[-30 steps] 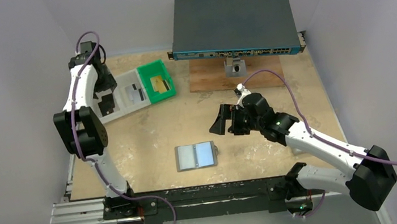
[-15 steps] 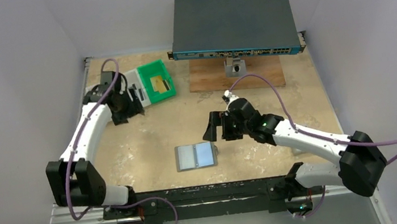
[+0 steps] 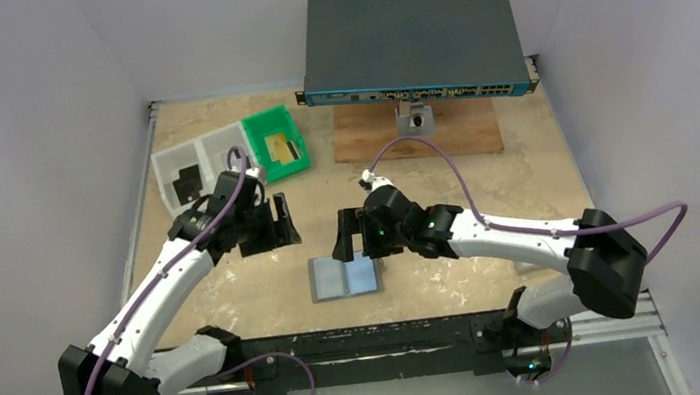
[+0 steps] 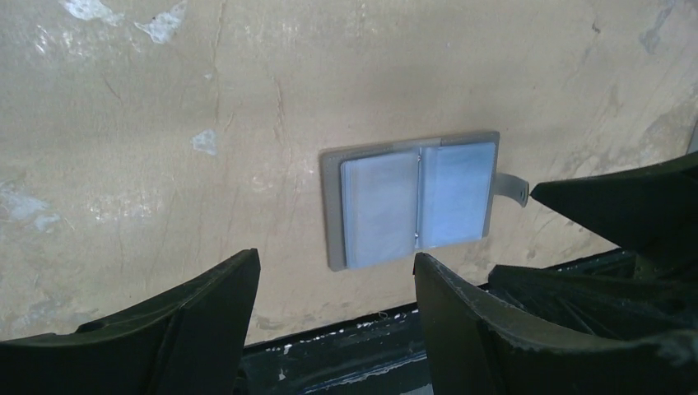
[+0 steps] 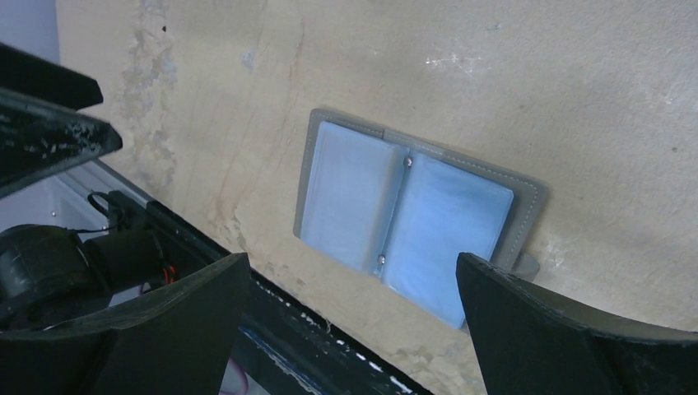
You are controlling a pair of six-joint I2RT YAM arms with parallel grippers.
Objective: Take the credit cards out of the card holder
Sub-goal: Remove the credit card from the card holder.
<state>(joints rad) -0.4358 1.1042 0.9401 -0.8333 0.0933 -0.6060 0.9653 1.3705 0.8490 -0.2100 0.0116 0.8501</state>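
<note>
End effectors are hovering spread, empty: left end effector [image 3: 281, 224] beside, right end effector [image 3: 357, 237] above open grey folding card holder [image 3: 344, 276].

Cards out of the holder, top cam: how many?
At least 4: two black cards in the white tray's left compartment, gold card and a dark-striped one in the green tray; left arm may hide another.

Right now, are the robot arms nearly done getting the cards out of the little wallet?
Looks done: two black cards lie in the white tray and a gold card and a dark-striped one in the green tray.
In hand: nothing. The left gripper and right gripper hover open by the opened card holder.
Left: its pockets look pale blue with no card clearly showing, so I can't tell if any remain.
</note>
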